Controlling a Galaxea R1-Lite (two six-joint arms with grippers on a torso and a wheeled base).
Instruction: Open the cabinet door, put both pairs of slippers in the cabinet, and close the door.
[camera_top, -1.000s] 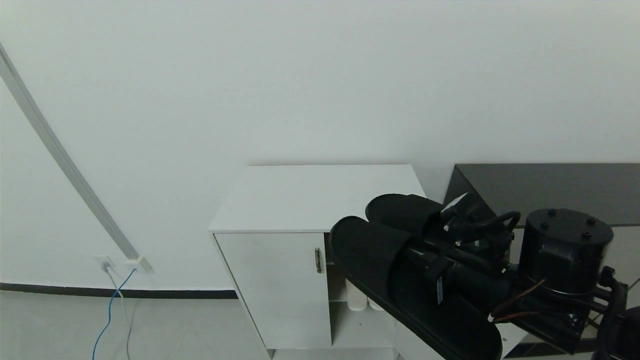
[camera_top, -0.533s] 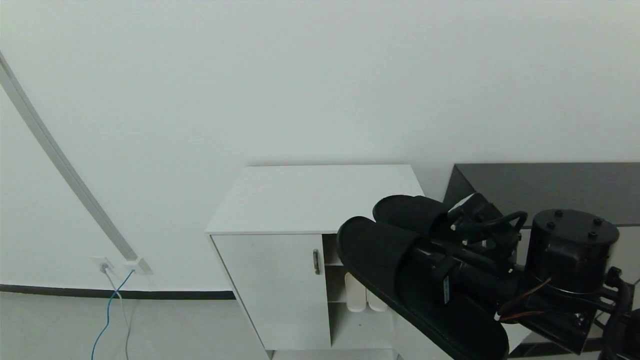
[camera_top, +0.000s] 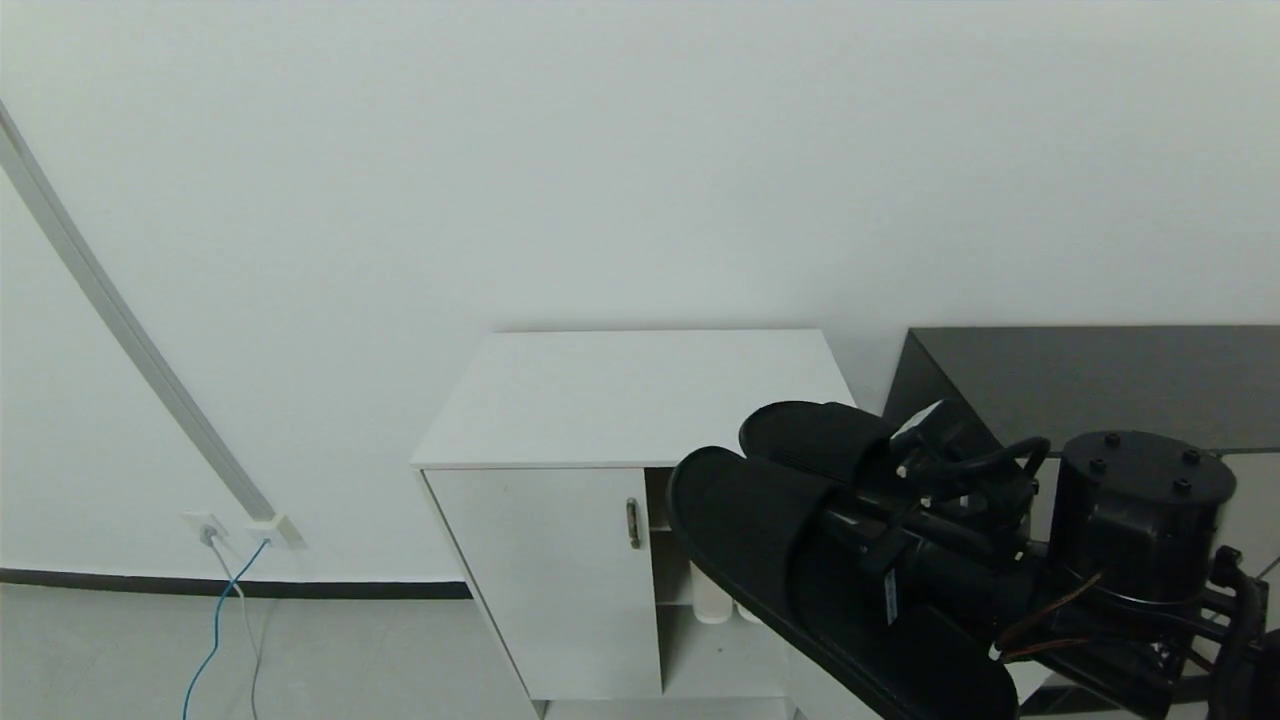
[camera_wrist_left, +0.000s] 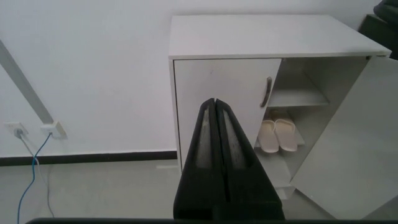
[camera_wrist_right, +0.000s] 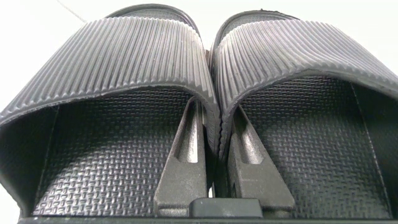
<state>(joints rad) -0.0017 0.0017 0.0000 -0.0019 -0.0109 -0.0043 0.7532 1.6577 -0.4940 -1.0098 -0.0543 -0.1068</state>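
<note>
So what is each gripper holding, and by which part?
Right gripper holds the black slippers as a pair, one finger inside each, pinching their adjoining inner side walls together. Left gripper holds nothing; its fingers are shut.

A grey cable duct (camera_top: 130, 340) slants down the white wall (camera_top: 640, 150) on the left to two sockets (camera_top: 207, 522). From them a blue cable (camera_top: 215, 625) trails onto the grey floor (camera_top: 350, 650). A black skirting strip (camera_top: 350, 588) lines the wall's foot. At far right is a dark flat surface (camera_top: 1100, 380).

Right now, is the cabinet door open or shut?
Open. The right door is swung outward, exposing a shelf and a white pair of slippers inside; the left door is shut.
</note>
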